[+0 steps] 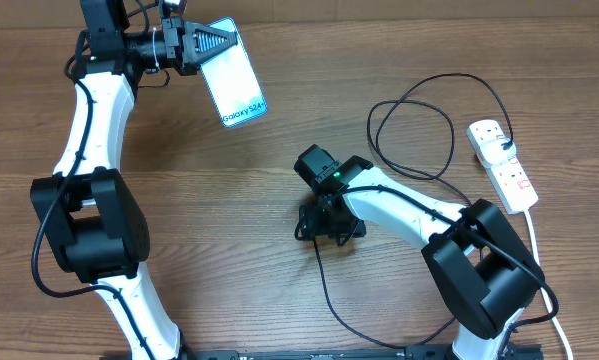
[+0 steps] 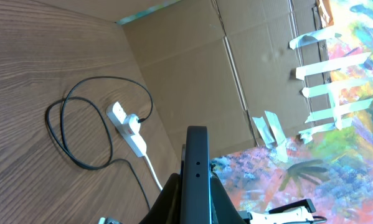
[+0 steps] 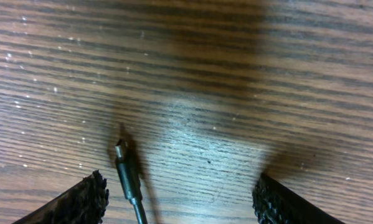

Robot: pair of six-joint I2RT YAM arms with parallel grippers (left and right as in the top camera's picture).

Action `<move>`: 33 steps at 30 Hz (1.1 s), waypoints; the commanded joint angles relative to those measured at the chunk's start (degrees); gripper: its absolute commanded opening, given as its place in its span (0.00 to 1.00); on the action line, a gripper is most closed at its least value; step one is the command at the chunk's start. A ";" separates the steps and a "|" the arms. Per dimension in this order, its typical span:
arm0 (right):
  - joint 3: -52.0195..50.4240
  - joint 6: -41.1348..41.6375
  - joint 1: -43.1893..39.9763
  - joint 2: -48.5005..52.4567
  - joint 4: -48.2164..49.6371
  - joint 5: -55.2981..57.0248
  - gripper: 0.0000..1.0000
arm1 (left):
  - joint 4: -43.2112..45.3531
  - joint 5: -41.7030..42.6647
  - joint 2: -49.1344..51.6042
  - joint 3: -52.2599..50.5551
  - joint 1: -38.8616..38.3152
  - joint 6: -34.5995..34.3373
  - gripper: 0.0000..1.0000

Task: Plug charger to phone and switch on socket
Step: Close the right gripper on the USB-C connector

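Note:
My left gripper [image 1: 211,42] is shut on the phone [image 1: 234,84] and holds it above the far left of the table, its light blue screen facing up. In the left wrist view the phone's black edge [image 2: 197,174] stands between the fingers. My right gripper [image 1: 326,226] is open, low over the table at the centre. The charger's slim plug [image 3: 124,168] lies on the wood between its fingers [image 3: 181,199], close to the left finger. The black cable [image 1: 409,135] loops back to the socket [image 1: 503,163], a white power strip at the right, where its white plug sits.
The strip's thick white cord [image 1: 539,265] runs toward the front right corner. The cable trails past my right arm's base [image 1: 484,270]. Cardboard walls and a painted sheet [image 2: 323,124] stand beyond the table in the left wrist view.

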 commanded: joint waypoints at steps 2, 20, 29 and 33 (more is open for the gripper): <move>-4.13 1.33 0.02 5.60 -1.09 3.45 0.76 | 0.15 1.95 -0.61 0.74 -0.04 0.87 0.04; 5.42 -0.37 3.30 5.60 -6.08 6.34 0.76 | 0.11 1.97 -0.61 0.74 1.01 1.27 0.04; 5.42 -0.15 4.11 5.60 -5.14 6.23 0.60 | 0.11 1.95 -0.61 0.74 1.03 1.27 0.04; 5.42 -0.17 4.11 5.60 -4.50 5.22 0.52 | 0.11 1.95 -0.61 0.74 1.03 1.27 0.04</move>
